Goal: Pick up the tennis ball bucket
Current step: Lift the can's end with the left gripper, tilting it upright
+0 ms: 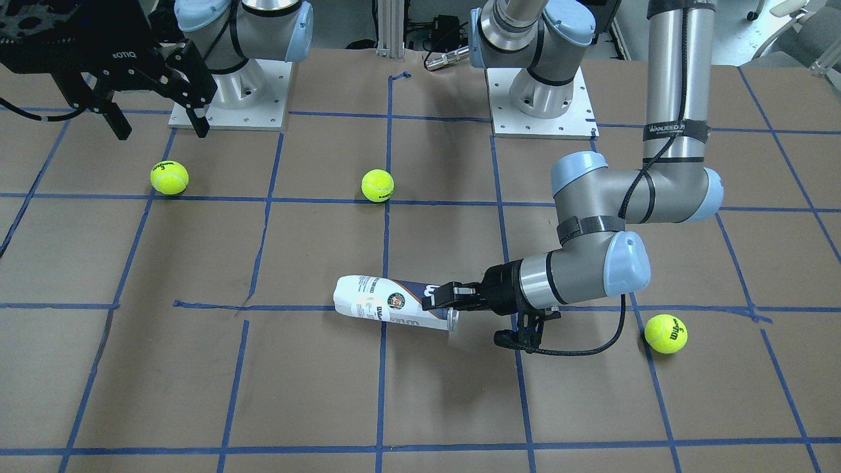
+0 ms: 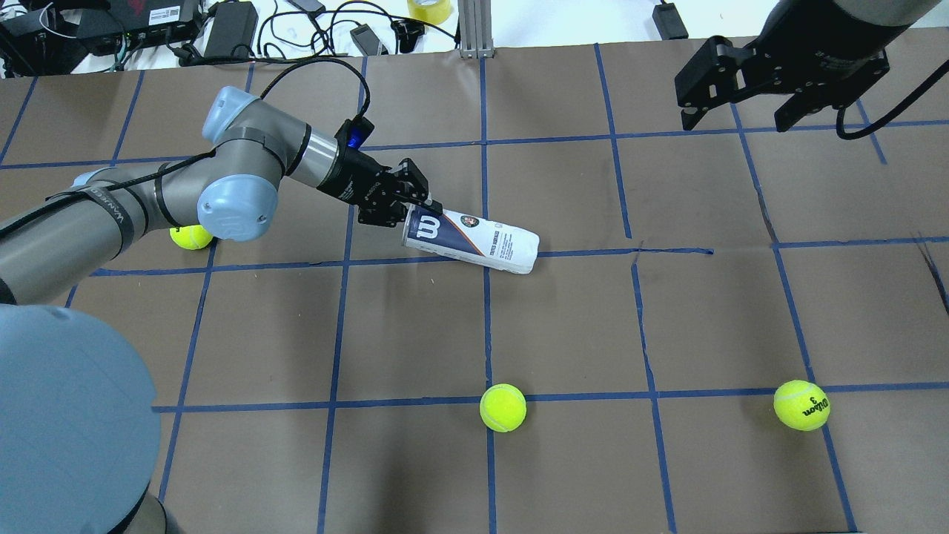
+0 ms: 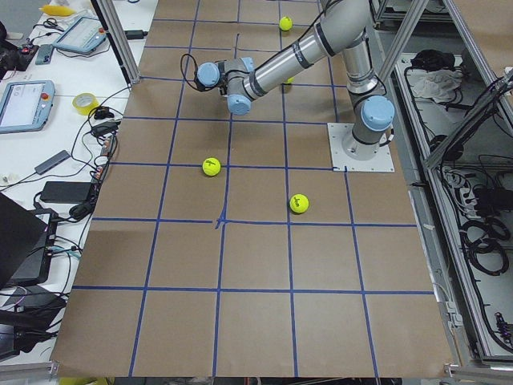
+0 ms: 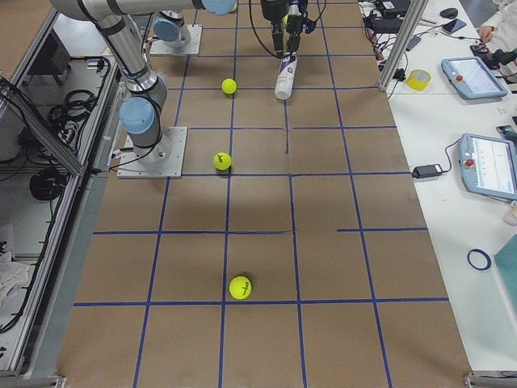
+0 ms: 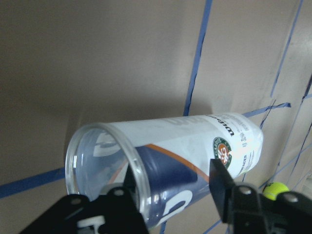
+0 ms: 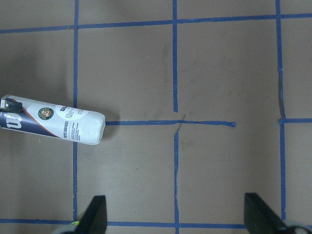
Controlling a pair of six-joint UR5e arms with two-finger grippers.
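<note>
Slim clear-plastic tennis ball bucket (image 1: 387, 305) with white and navy label, lying on its side on the brown paper-covered bench (image 2: 667, 319) with its blue tape grid. Open clear mouth turned toward the black two-finger left end effector (image 2: 421, 206), closed white end pointing away from it. In the left wrist view, one finger (image 5: 130, 175) seen through the clear rim at that mouth, the other finger (image 5: 220, 183) outside against the label, part of the bucket's wall between them. Jaws partway closed; cannot tell whether clamped on the wall or only astride it. Behind the left end effector, near the arm's blue-capped joint, one yellow-green tennis ball (image 1: 665, 334) on the bench. Well apart from the left end effector, closer to the robot's base, a second yellow-green ball (image 2: 503, 407) and, farther toward the robot's right, a third yellow-green ball (image 2: 801, 405). Black right end effector (image 2: 738, 119) held high over the bench, well apart from the bucket on the far side from the left end effector, fingers spread wide, pointing down.
</note>
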